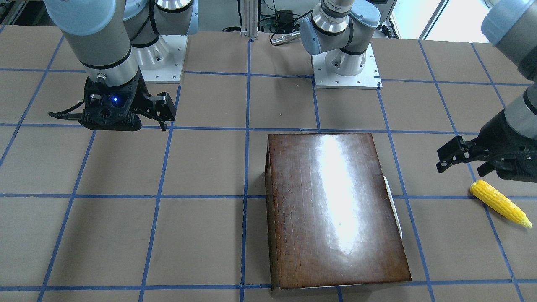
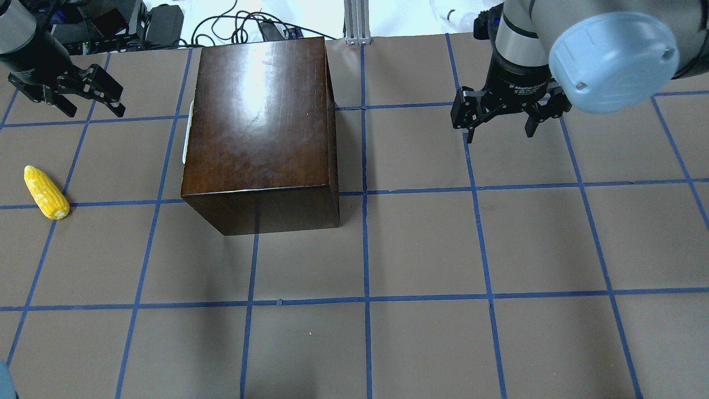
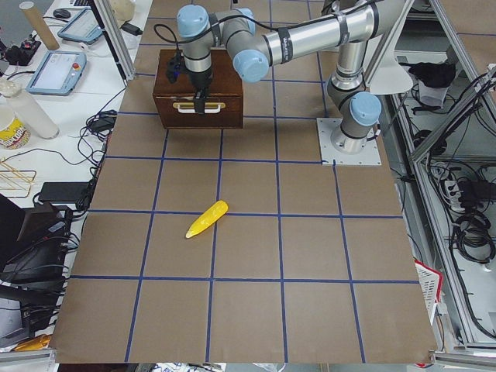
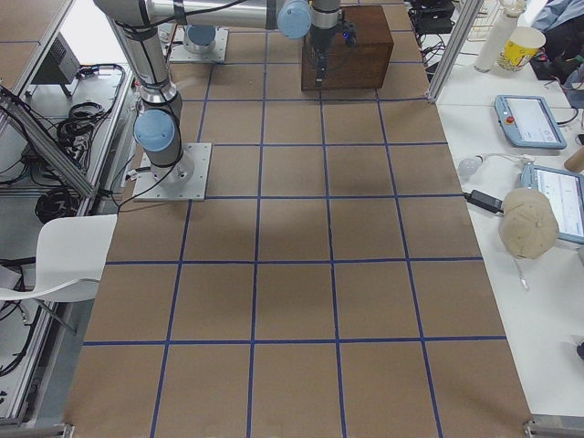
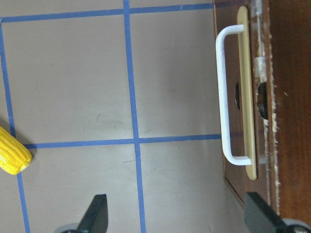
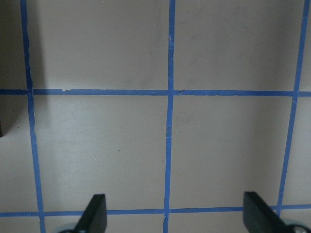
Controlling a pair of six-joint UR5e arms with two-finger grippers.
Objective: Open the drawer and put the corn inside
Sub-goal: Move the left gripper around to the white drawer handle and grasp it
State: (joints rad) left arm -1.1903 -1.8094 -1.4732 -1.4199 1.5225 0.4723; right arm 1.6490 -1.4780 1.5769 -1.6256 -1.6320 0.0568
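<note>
Two risks show in the front view. The handle (image 1: pixel 393 205) is only a thin pale strip along the 3 o'clock edge of the box (image 1: pixel 335 205), so a poorly aimed pinch could slip off it. Nothing braces the box either, so a pull may drag it across the table (image 1: pixel 201 167) instead of sliding the drawer (image 3: pixel 225 112) out. The left fingers (image 1: pixel 449 154) hang wide and empty at 3 o'clock of the box. The corn (image 1: pixel 499 203) lies on the table at their 5 o'clock, well apart from the box. The right fingers (image 1: pixel 164 110) hover at 10 o'clock, far off.

Overhead, the corn sits at 9 o'clock of the box and the left fingers at 10 o'clock. The right wrist points down at 3 o'clock, fingers spread wide, holding nothing.

From the left end, the drawer looks fully shut, flush with the box, and the near arm's wrist hangs vertical before it. The corn lies toward 6 o'clock; round and tapered, it could roll if nudged.

The right-end view adds little: only one wrist shows, small beside the box.

The left wrist camera looks straight down: handle at 3 o'clock, corn tip at 8 o'clock, fingers wide with bare table between.

The right wrist camera shows only taped table and wide fingers.
</note>
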